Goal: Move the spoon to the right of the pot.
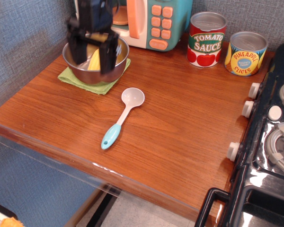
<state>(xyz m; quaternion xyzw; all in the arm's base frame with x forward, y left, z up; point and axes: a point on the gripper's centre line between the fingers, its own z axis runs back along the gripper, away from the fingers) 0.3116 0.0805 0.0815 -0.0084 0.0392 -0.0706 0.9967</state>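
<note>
Approach is the step in hand: the black two-fingered tool (pixel 92 56) hangs blurred in front of the round shiny steel pot (pixel 95 60), its fingers spread apart and holding nothing. The small plastic spoon with a white round bowl and a light blue handle (pixel 122 117) lies untouched on the brown wooden bench (pixel 180 127), in front of the pot and a little to its right, well apart from the tool. Its white bowl points toward the pot, and its handle points toward the front edge.

In my judgement the task has hardly begun. The next move calls for the tool to travel forward and down over the spoon, to turn so that the fingers cross the thin neck or handle, and then to close there. The spoon lies flat, so the grasp must be low and careful.

The pot stands on a green folded cloth (pixel 71 78) and contains a yellow toy piece that looks like corn (pixel 94 61). The spoon's bowl is empty.
</note>
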